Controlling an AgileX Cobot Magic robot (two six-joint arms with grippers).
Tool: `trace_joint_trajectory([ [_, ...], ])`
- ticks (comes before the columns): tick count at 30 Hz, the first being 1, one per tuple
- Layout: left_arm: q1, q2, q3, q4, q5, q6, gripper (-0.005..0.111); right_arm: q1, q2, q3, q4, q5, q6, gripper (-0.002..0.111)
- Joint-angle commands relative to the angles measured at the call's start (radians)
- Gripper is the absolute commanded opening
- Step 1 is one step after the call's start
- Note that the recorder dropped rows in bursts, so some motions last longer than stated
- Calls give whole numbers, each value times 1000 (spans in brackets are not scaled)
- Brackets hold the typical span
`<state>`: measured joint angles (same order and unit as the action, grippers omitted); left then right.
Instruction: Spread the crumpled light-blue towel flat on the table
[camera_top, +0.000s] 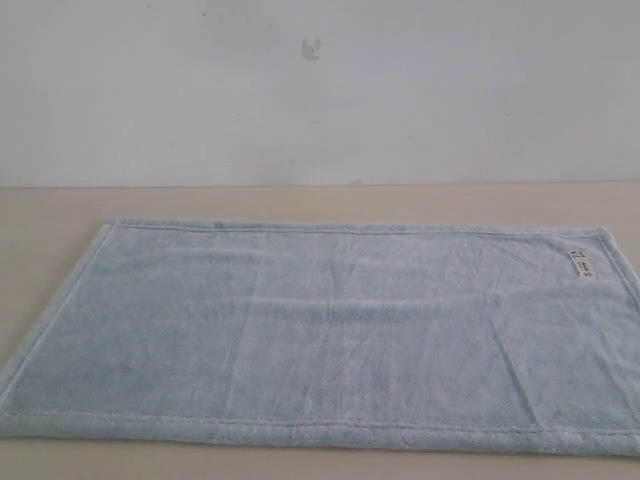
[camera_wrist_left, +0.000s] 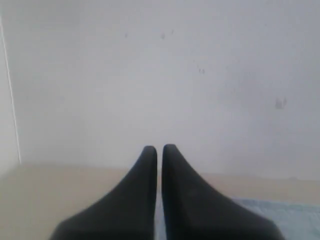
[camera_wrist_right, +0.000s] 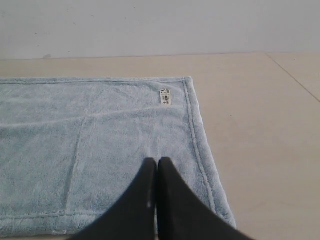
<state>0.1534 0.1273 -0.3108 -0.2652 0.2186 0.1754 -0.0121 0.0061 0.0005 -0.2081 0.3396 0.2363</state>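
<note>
Exterior view is showing the towel (camera_top: 320, 330) lying spread out across the middle of the table (camera_top: 60, 205). Its stitched hem (camera_top: 330, 229) is running straight along the far edge. Its small white label (camera_top: 581, 265) is sitting at about 2 o'clock on the cloth, close to the far right corner. At 4 o'clock the cloth is running off the frame, so that corner is not showing. Only faint fold creases are crossing the pile, so the spreading is looking as good as done.

Neither arm is appearing in this view. In the left wrist view the left gripper (camera_wrist_left: 159, 147) is holding its jaws together with nothing between them, facing the wall with a corner of blue cloth showing beneath it. In the right wrist view the right gripper (camera_wrist_right: 157, 161) is likewise closed and empty, hanging over the label end of the towel. Its tips are not touching the pile.

The cloth is looking light, soft and limp. It will probably be sagging and folding wherever it is lifted, and dragging rather than sliding on the matte top. The firmer hem at a corner is looking like the best place to pinch.

The tabletop is showing plain, pale beige and matte, with bare margins at 9 and 12 o'clock. Behind it a white wall (camera_top: 450, 90) is rising, carrying one small mark (camera_top: 312, 48) at 12 o'clock.
</note>
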Motion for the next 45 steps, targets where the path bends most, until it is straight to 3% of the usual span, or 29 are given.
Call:
trace_joint_trajectory([
  [1, 35, -127, 179, 165, 97, -267, 4, 0, -6, 0, -6, -3, -10, 0],
  [5, 33, -127, 308, 185, 64, -262, 4, 0, -6, 0, -6, -13, -10, 0],
  [8, 23, -127, 311, 204, 96, -248, 4, 0, -6, 0, -6, -13, -9, 0],
  [14, -113, -127, 311, 193, 96, -165, 4, 0, -6, 0, -6, -14, -9, 0],
  [17, -140, -127, 311, 193, 96, -189, 4, 0, -6, 0, -6, -14, -9, 0],
  [23, -135, -127, 311, 193, 96, -263, 4, 0, -6, 0, -6, -14, -9, 0],
  [29, -135, -127, 311, 199, 96, 10, 4, 0, -6, 0, -6, -14, -9, 0],
  [45, -135, -127, 311, 199, 96, 28, 4, 0, -6, 0, -6, -14, -9, 0],
])
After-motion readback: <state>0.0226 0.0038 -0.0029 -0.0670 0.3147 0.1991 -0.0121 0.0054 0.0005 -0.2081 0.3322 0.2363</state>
